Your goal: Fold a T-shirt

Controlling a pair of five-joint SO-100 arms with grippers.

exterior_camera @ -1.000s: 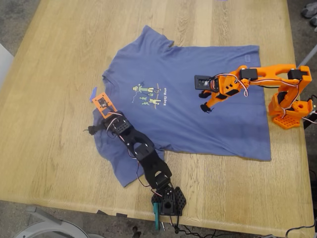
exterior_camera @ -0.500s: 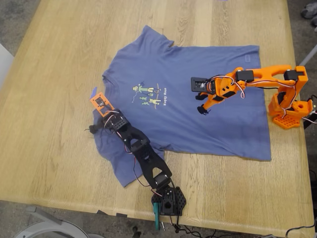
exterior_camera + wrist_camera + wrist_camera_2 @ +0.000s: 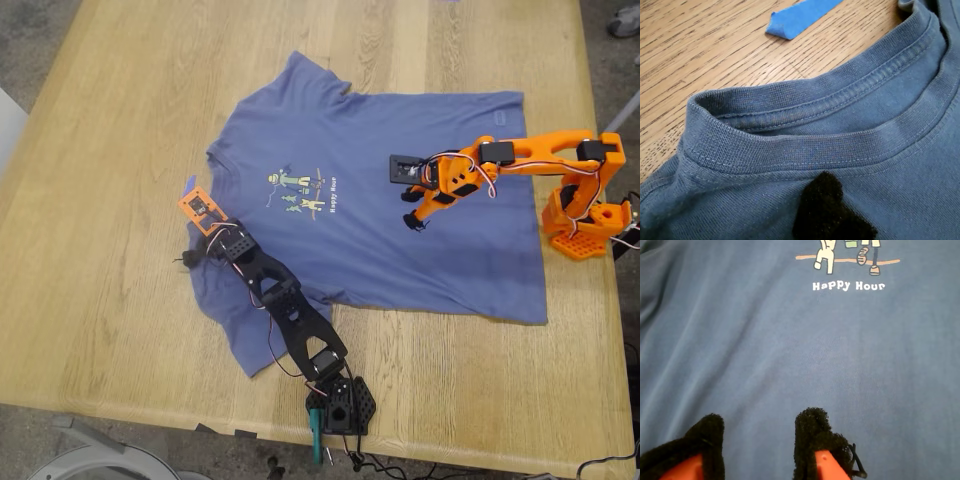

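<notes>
The periwinkle-blue T-shirt [image 3: 400, 180] lies spread flat on the wooden table, collar toward the exterior view's left, chest print [image 3: 298, 192] facing up. My first gripper [image 3: 187, 262], on the black arm, sits at the collar. The first wrist view shows the ribbed collar [image 3: 805, 150] and one black fingertip [image 3: 822, 210] resting on the fabric just below it; the other finger is hidden. My second gripper [image 3: 410, 221], on the orange arm, hovers over the shirt's middle. Its padded fingertips [image 3: 812, 432] stand apart and empty above the cloth, near the "Happy Hour" text [image 3: 849, 286].
A small blue tape strip [image 3: 188, 187] lies on the table [image 3: 100, 300] beside the collar, also in the first wrist view [image 3: 800, 15]. The orange arm's base [image 3: 585, 225] stands at the exterior view's right edge, the black arm's base [image 3: 340, 405] at the near edge.
Both arms shifted only slightly. The orange arm's gripper drifted a little left and back over the shirt. The black arm's wrist edged toward the collar. The shirt has not moved.
</notes>
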